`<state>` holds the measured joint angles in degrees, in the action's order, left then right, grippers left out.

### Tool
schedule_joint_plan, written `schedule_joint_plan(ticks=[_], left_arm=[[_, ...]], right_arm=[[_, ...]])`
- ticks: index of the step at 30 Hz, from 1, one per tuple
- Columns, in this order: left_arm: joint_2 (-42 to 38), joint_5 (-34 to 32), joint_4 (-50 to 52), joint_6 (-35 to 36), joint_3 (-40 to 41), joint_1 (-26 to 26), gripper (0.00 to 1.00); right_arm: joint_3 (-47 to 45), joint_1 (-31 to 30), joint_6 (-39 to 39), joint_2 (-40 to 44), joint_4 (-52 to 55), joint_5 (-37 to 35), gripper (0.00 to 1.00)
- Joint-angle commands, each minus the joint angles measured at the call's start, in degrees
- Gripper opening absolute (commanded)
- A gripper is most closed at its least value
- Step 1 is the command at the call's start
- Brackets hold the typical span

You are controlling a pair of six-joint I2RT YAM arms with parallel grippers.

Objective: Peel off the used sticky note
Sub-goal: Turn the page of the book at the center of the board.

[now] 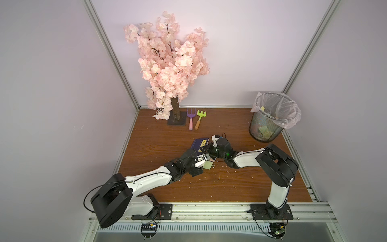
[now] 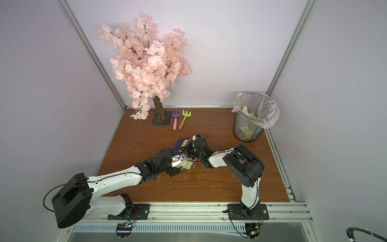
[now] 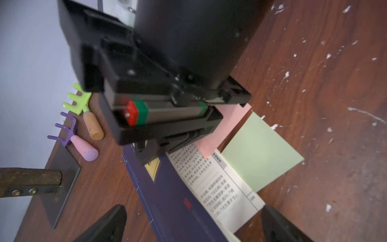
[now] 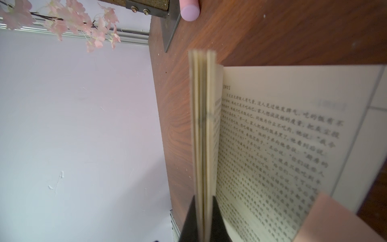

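Ahead of your wide-open left gripper (image 3: 194, 228), the pink note (image 3: 228, 123) overhangs the page edge (image 3: 222, 159); your right gripper (image 4: 204, 209), clamped on lifted pages (image 4: 203, 125), sits close by.

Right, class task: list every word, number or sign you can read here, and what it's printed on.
Book page: rows of Chinese print, too blurred to quote.
Page number: blurred, unreadable.
Yellow label on the book cover: too small.
Pink sticky note, green sticky note: blank.
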<state>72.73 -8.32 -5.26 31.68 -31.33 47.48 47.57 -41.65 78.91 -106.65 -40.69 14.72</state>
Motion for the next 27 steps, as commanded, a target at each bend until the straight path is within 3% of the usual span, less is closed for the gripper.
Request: schedule_joint_plan(ticks=[1,8,10,15,25,27], left_arm=[[0.7,-5.5,-3.1,1.9,1.1,1.6,0.99],[1.0,-9.7,-5.1,2.7,1.7,3.0,0.91],[0.7,-10.0,-4.9,2.6,1.5,3.0,0.82],[-1.8,-6.2,-1.8,1.8,1.1,2.9,0.49],[-2.0,-3.1,1.3,-0.3,0.4,2.9,0.03],[-1.7,-4.1,0.4,-1.3,0.3,2.7,0.02]], right_arm=[[1.3,0.1,1.1,0.7,-4.1,1.4,0.10],[1.1,0.1,1.3,0.5,-4.6,1.5,0.10],[1.0,0.1,1.3,0.6,-4.7,1.5,0.10],[0.9,0.1,1.0,0.5,-4.1,1.2,0.15],[1.0,0.2,-1.7,2.1,-0.6,-0.3,0.24],[1.1,0.2,-3.6,3.4,1.6,-0.6,0.31]])
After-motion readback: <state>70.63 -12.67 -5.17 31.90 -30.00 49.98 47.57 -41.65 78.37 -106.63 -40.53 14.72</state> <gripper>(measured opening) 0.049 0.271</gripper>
